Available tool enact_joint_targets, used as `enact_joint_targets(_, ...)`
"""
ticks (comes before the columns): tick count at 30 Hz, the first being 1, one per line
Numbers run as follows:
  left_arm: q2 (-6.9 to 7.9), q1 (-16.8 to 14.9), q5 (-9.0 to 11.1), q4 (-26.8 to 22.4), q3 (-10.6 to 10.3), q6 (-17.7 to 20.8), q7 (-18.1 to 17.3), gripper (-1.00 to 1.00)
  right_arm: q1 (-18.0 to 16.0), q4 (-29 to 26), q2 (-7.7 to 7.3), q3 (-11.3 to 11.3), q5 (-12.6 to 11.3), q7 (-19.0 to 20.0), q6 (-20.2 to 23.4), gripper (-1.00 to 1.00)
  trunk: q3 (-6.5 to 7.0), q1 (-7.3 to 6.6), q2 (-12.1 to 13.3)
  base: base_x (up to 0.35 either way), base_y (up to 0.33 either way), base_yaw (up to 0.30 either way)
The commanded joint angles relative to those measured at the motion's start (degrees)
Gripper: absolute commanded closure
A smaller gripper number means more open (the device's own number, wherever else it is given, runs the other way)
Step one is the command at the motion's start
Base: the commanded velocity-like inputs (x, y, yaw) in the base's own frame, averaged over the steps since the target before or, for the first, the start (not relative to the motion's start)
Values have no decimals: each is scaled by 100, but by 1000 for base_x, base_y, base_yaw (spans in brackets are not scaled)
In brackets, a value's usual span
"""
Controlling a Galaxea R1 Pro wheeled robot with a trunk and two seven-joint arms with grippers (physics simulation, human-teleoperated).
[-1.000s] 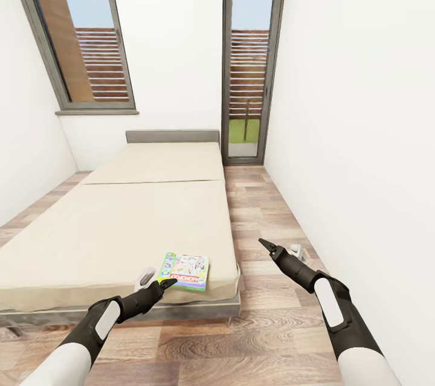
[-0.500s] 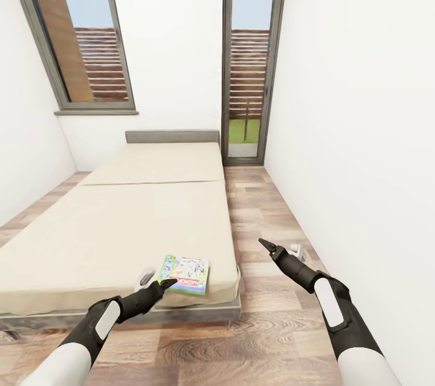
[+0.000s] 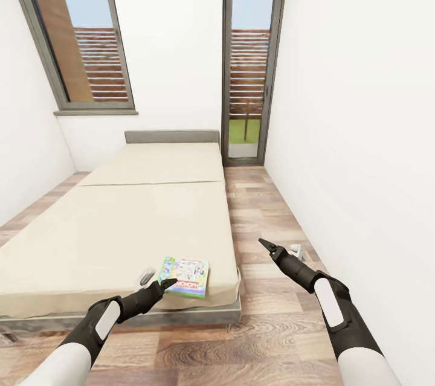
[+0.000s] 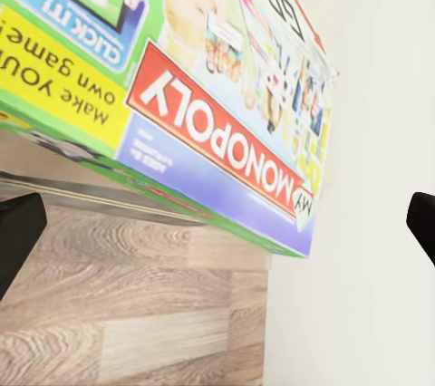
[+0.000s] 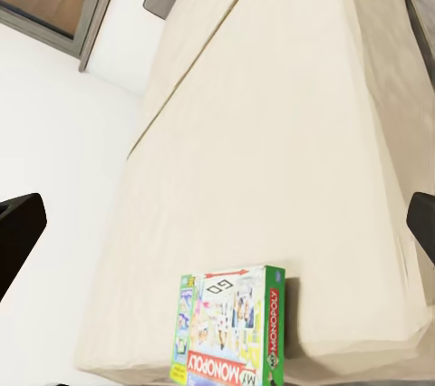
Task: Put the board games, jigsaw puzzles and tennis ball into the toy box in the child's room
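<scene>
Honestly, here's the rundown.
Game: board game (image 3: 185, 276) lies flat at the bed's (image 3: 121, 223) near corner, right by the edge.
Left gripper (image 3: 168, 282): fingers spread, hovering just at the box.
Right gripper (image 3: 264, 243): over the floor, well apart; looks spread too, though it's hard to say.
Risk: a nudge could shove the box off the edge, I'd guess.

The bed (image 3: 121, 235) and the game box (image 3: 185, 276) sit a tiny bit lower in the head view than a second ago, so the camera moved. The box is still just past the left gripper (image 3: 168, 282).
</scene>
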Motion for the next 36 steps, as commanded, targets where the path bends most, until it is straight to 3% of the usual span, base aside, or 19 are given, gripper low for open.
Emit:
enact_joint_targets(1,-1,-4,24,1,22,43,-11,-100,-5,-2,7,-22,-23,10,47,-100,-24,22,-44,1,0,0)
enact_joint_targets(17,-3,-4,28,1,17,43,-11,-100,-5,-2,7,-23,-17,10,47,-100,-311,373,-686,0,0,0)
enact_joint_targets(22,-5,-4,31,1,8,43,-44,-100,-5,-2,7,-22,-16,10,47,-100,-311,373,-686,0,0,0)
enact_joint_targets(25,-1,-4,24,1,-2,48,-254,-100,-5,-2,5,-23,-16,11,47,-100,-311,373,-686,0,0,0)
enact_joint_targets(32,15,-4,-17,8,-38,44,-1288,-100,-5,-2,6,-21,-16,10,47,-100,-311,373,-686,0,0,0)
enact_joint_targets(36,29,-2,-20,9,-78,43,-1505,-100,-5,-2,6,-18,-16,10,47,-100,-311,373,-686,0,0,0)
